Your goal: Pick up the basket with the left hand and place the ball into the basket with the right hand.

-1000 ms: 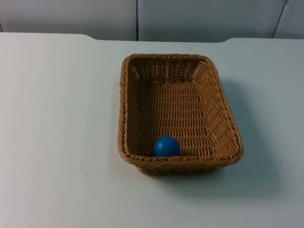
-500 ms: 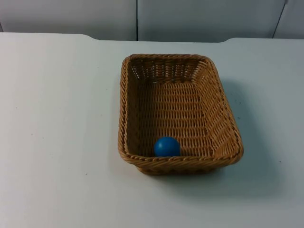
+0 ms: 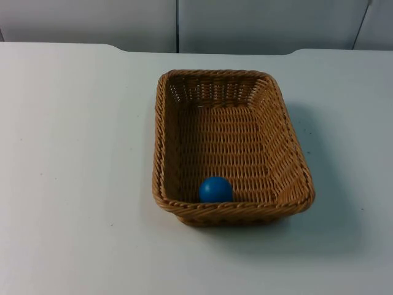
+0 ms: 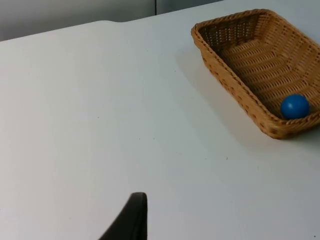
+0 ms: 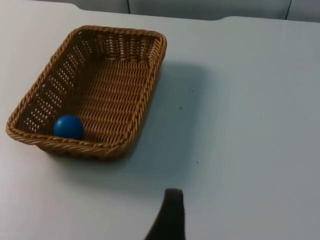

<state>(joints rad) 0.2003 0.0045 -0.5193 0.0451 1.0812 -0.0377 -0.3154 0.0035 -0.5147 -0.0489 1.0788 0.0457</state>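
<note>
A brown wicker basket (image 3: 158,141) stands flat on the white table, slightly right of the middle in the top view. A blue ball (image 3: 215,189) lies inside it against the near short wall. The left wrist view has the basket (image 4: 225,82) and ball (image 4: 294,106) some way off, with my left gripper (image 4: 131,220) held over bare table, apart from both. From the right wrist, the basket (image 5: 150,85) holds the ball (image 5: 68,127), and my right gripper (image 5: 171,215) hangs over bare table beside the basket without touching it.
The white table (image 3: 73,153) spreads wide on the basket's left and in front of it. A grey partition wall (image 3: 245,24) closes off the far edge.
</note>
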